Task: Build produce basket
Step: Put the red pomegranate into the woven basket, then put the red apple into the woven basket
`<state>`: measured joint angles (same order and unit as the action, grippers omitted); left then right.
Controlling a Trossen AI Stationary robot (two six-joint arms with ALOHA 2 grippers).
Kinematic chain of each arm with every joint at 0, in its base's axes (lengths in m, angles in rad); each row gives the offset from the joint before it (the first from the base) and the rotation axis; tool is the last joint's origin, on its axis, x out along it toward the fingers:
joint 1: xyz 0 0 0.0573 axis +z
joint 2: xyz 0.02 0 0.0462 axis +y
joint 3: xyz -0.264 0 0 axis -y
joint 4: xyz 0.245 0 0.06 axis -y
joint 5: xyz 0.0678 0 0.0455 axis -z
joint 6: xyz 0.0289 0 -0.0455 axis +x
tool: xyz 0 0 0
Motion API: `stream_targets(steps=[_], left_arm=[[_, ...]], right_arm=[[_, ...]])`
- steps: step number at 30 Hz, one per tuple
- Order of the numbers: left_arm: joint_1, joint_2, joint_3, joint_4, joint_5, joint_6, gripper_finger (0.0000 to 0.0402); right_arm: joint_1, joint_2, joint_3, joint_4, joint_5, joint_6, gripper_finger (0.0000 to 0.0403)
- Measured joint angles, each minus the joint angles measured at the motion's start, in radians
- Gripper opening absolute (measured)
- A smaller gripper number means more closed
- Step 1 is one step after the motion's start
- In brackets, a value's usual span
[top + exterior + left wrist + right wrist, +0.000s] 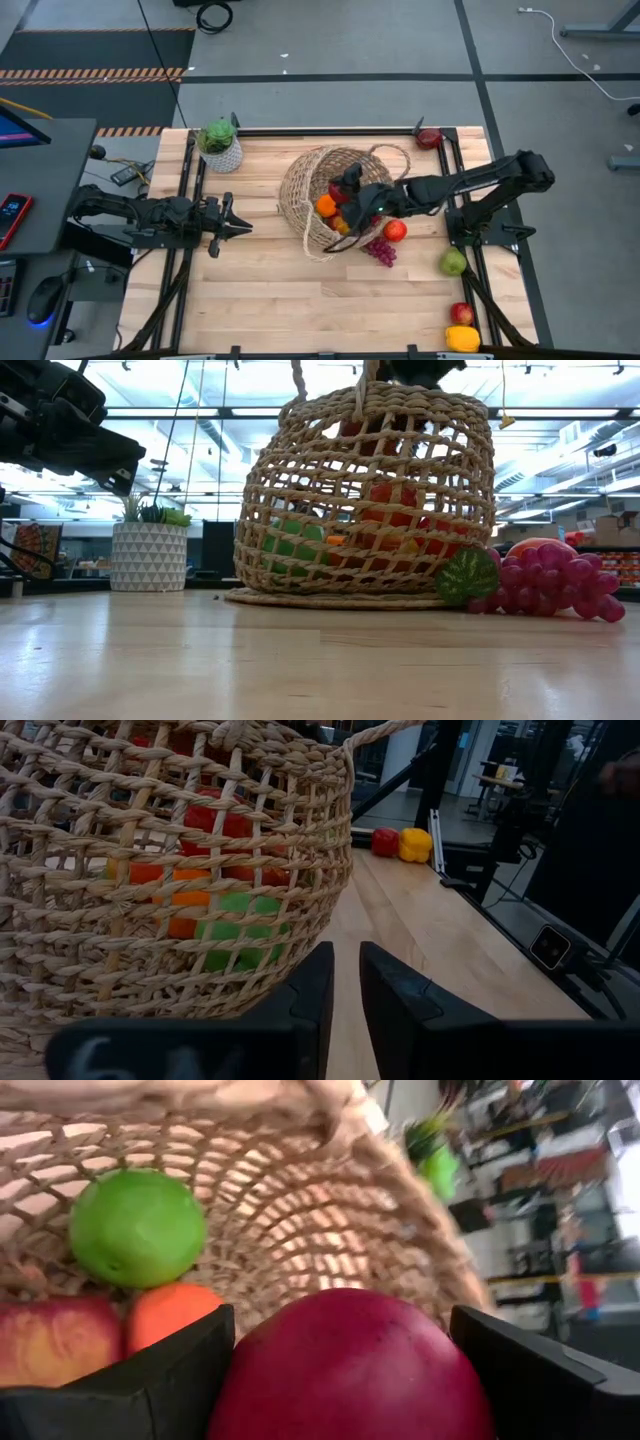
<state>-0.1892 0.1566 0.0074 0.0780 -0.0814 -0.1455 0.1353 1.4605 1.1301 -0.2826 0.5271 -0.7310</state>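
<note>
The woven basket (pixel 308 195) stands upright mid-table, its mouth facing up. Inside it show a green fruit (pixel 137 1227), an orange (pixel 170 1312) and a red-yellow apple (pixel 55 1342). My right gripper (pixel 352 196) reaches into the mouth, shut on a dark red apple (pixel 350 1370). My left gripper (pixel 240 226) waits part open at the table's left, pointing level at the basket's wall (pixel 150 870) and clear of it. My right gripper pinches the dark red apple by two opposite sides (pixel 245 1380) between its two fingers. It comes from the table's right, slanting down into the basket's mouth. The apple's underside is hidden, so I cannot tell whether it rests on anything.
Purple grapes (pixel 381 251) and a red fruit (pixel 395 231) lie just outside the basket. A green apple (pixel 453 262), a red apple (pixel 461 313) and a yellow pepper (pixel 462 338) sit near the right edge. A potted plant (pixel 220 145) stands far left.
</note>
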Motion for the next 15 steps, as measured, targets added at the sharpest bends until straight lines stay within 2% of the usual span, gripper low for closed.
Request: stream_targets(steps=[4, 9, 13, 15], left_arm=[[0.000, 0.000, 0.000, 0.000, 0.000, 0.000, 0.0063], [0.000, 0.000, 0.000, 0.000, 0.000, 0.000, 0.0060], [0.000, 0.000, 0.000, 0.000, 0.000, 0.000, 0.0058], [0.000, 0.000, 0.000, 0.000, 0.000, 0.000, 0.0059]], right_arm=[[-0.039, 0.030, 0.000, -0.017, -0.027, 0.126, 0.0370], [-0.074, 0.019, 0.000, -0.039, -0.068, 0.251, 0.0395], [-0.086, -0.005, 0.044, -0.091, -0.040, 0.349, 0.0393], [-0.085, -0.008, 0.072, -0.100, 0.012, 0.370, 0.0394]])
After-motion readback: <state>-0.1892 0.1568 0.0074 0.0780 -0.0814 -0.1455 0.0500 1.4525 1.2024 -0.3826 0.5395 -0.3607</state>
